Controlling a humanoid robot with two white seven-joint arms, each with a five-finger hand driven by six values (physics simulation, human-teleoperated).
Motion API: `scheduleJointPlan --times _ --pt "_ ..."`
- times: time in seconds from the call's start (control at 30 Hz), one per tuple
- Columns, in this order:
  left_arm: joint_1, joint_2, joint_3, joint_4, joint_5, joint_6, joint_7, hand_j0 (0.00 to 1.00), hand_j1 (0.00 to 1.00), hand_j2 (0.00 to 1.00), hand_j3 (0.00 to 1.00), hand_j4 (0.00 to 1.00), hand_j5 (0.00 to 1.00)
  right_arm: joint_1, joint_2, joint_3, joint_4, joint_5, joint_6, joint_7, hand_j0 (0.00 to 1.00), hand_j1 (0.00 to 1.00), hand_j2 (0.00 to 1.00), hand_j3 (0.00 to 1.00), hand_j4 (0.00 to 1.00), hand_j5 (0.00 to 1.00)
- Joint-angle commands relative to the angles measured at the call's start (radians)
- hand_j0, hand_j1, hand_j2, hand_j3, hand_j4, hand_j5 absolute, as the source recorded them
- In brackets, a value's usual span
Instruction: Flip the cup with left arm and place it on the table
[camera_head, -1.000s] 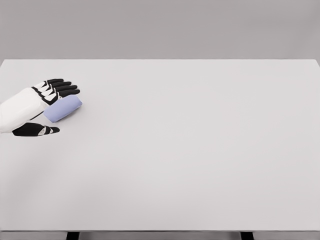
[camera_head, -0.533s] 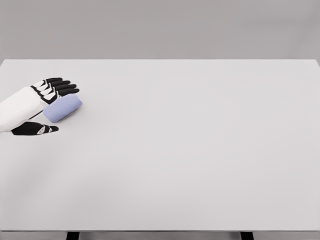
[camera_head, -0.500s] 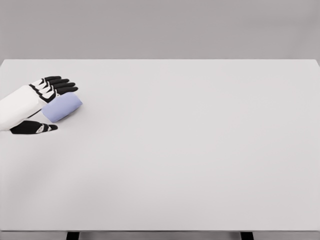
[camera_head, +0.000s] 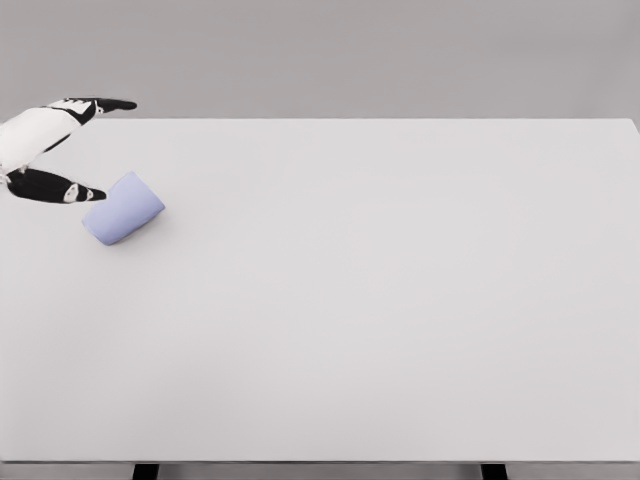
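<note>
A pale blue cup lies on its side on the white table, near the left edge. My left hand hovers above and to the left of the cup, lifted off the table and not touching it. Its black fingers stretch out toward the right, and the thumb hangs below them, just left of the cup. The hand is open and holds nothing. The right arm does not show.
The table's far edge runs just behind the hand, with a grey wall beyond. The table's left edge lies close to the cup.
The left hand has risen from around the cup and pulled back to the upper left. The cup stays lying on its side in the same spot.
</note>
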Motion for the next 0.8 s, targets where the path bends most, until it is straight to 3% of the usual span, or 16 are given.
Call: scheduleJointPlan --times 0.0,0.07,0.2,0.27,0.5,0.63,0.77 --pt "-0.002 -0.064 -0.030 -0.001 0.011 0.215 -0.077 1.00 1.00 1.00 1.00 1.00 1.00 0.000 0.000 0.000 0.000 0.000 0.000 0.000 1.00 1.00 1.00 1.00 1.00 1.00" --pt "-0.011 -0.092 -0.056 -0.003 0.028 0.327 -0.077 1.00 1.00 1.00 1.00 1.00 1.00 0.000 0.000 0.000 0.000 0.000 0.000 0.000 1.00 1.00 1.00 1.00 1.00 1.00" --pt "-0.090 -0.135 -0.060 -0.007 0.054 0.617 -0.077 1.00 1.00 1.00 1.00 1.00 1.00 0.000 0.000 0.000 0.000 0.000 0.000 0.000 1.00 1.00 1.00 1.00 1.00 1.00" --pt "-0.130 -0.143 -0.110 -0.007 0.059 0.766 -0.077 1.00 1.00 1.00 1.00 1.00 1.00 0.000 0.000 0.000 0.000 0.000 0.000 0.000 1.00 1.00 1.00 1.00 1.00 1.00" --pt "-0.201 -0.132 -0.210 -0.007 0.059 0.766 -0.077 1.00 1.00 1.00 1.00 1.00 1.00 0.000 0.000 0.000 0.000 0.000 0.000 0.000 1.00 1.00 1.00 1.00 1.00 1.00" --pt "-0.218 -0.124 -0.224 -0.006 0.045 0.766 -0.077 1.00 1.00 1.00 1.00 1.00 1.00 0.000 0.000 0.000 0.000 0.000 0.000 0.000 1.00 1.00 1.00 1.00 1.00 1.00" --pt "-0.219 -0.126 -0.245 0.002 -0.023 0.766 -0.077 1.00 1.00 1.00 1.00 1.00 1.00 0.000 0.000 0.000 0.000 0.000 0.000 0.000 1.00 1.00 1.00 1.00 1.00 1.00"
